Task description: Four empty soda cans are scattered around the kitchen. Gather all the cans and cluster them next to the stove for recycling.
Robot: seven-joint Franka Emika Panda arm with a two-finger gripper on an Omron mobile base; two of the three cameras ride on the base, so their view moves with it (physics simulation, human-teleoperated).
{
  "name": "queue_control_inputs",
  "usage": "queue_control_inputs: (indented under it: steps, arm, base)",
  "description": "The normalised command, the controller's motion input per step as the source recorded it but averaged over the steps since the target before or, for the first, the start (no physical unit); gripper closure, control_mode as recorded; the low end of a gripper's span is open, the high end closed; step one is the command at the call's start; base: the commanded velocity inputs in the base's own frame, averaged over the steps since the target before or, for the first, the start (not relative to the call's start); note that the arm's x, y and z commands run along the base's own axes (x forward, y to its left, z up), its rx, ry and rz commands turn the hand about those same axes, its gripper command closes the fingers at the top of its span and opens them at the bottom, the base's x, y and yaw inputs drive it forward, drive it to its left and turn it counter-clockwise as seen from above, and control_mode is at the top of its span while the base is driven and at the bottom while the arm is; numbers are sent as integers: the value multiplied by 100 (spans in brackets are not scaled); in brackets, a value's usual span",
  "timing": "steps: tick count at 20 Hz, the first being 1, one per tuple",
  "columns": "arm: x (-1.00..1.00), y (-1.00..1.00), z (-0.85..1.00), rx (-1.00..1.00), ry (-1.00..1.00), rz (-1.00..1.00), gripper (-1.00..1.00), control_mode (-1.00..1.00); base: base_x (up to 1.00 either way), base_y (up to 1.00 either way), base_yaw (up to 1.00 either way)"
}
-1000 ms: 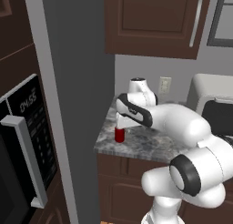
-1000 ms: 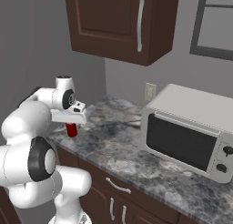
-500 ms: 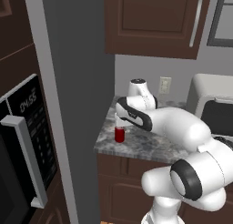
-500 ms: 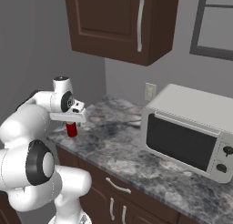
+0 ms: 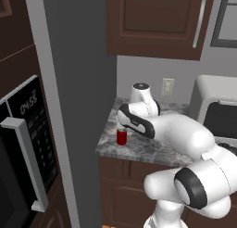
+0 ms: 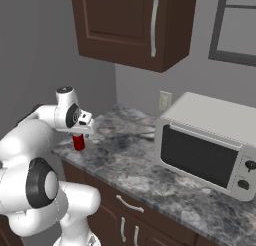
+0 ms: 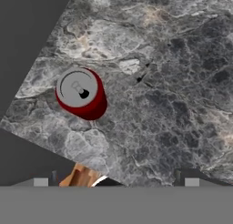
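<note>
The arm [image 5: 180, 134] was glossy white, built of rounded, bulbous segments; dark grey discs capped its joints; a black band wrapped the wrist; 1 dark-topped white cylinder crowned it.

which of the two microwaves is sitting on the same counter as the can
The white microwave at the right end of the granite counter. The soda can stands at its left end; the black microwave is built into the tall cabinet.

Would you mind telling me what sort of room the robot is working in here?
Most likely a home kitchen: a granite counter over dark wooden cabinets, a countertop microwave, and a red soda can near the counter's edge.
</note>
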Motion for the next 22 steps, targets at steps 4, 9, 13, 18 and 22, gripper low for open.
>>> queue_control_inputs:
  steps: [4, 9, 13, 18, 22]
  arm:
    - [53, 22, 0, 0, 0, 0, -100, -100]
    - [3, 44, 26, 0, 3, 0, -100, -100]
    - [8, 13, 1, 0, 0, 0, -100, -100]
    - [38, -5, -35, 0, 3, 0, -100, -100]
    - [18, 0, -19, 6, 18, 0, -100, -100]
  base:
    - [0, 0, 0]
    - [0, 0, 0]
    - [0, 0, 0]
    - [0, 0, 0]
    - [0, 0, 0]
